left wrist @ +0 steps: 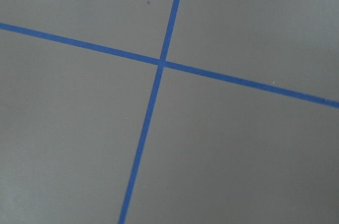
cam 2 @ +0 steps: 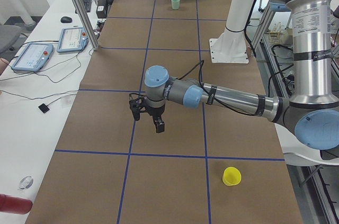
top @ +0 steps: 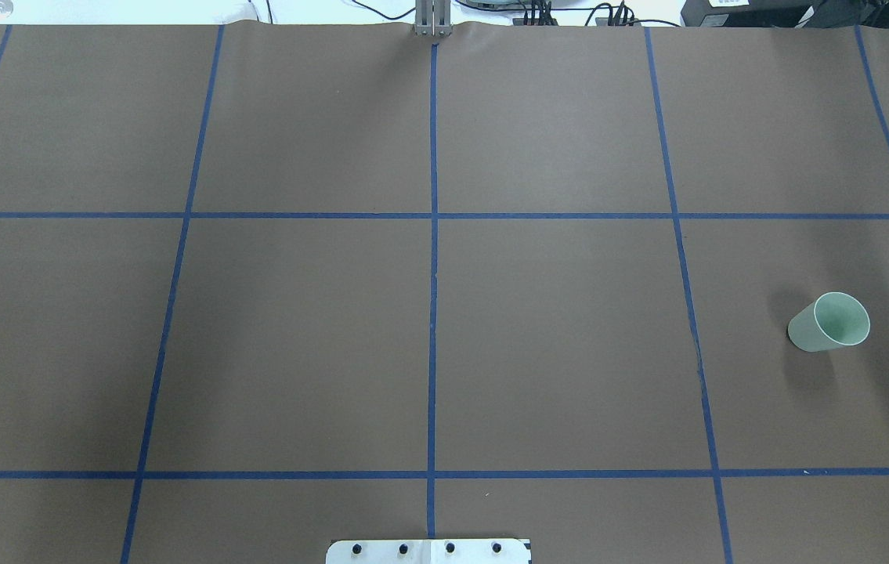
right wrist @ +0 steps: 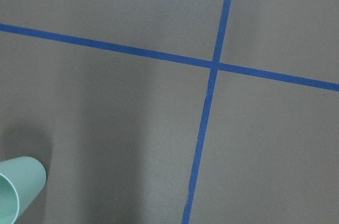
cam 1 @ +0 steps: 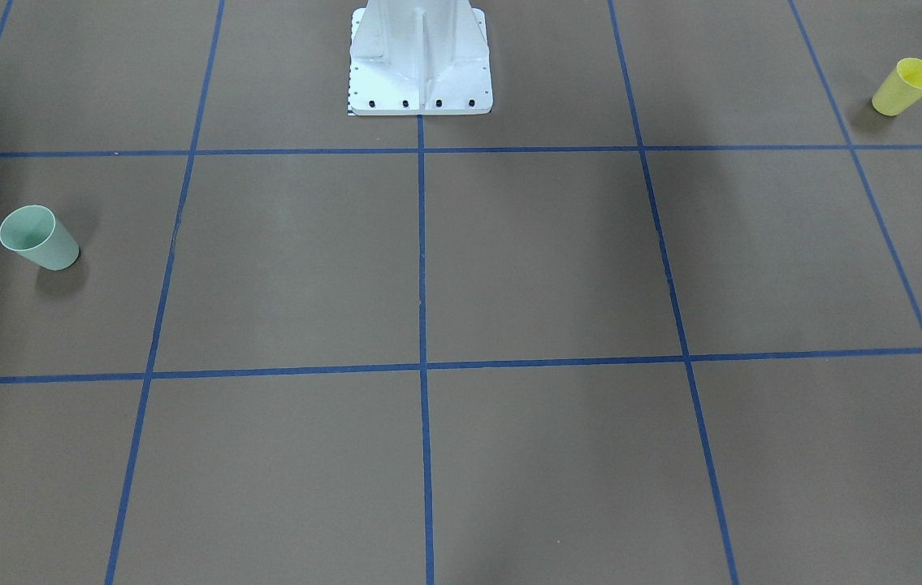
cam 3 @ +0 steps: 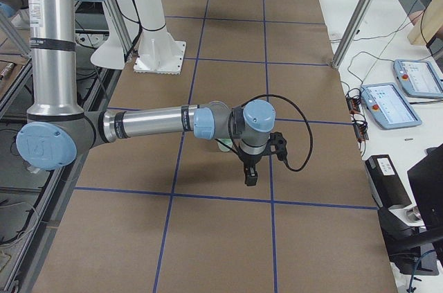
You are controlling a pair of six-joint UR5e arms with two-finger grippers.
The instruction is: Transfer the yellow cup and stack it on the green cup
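Noted from front: yellow cup (cam 1: 905, 87) upright at 2 o'clock, toward left gripper (cam 2: 148, 122), green cup (cam 1: 39, 237) upright at 9 o'clock near right gripper (cam 3: 265, 160), set well apart, probably to force a handover; cannot tell whether either's jaws are open or closed

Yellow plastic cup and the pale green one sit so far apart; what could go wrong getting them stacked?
1. The small bright yellow plastic cup stands at the opposite end from the pale mint-green plastic cup, so it may need a mid-air hand-over and could slip.
2. The right hand hangs close by the green cup and might knock it over.
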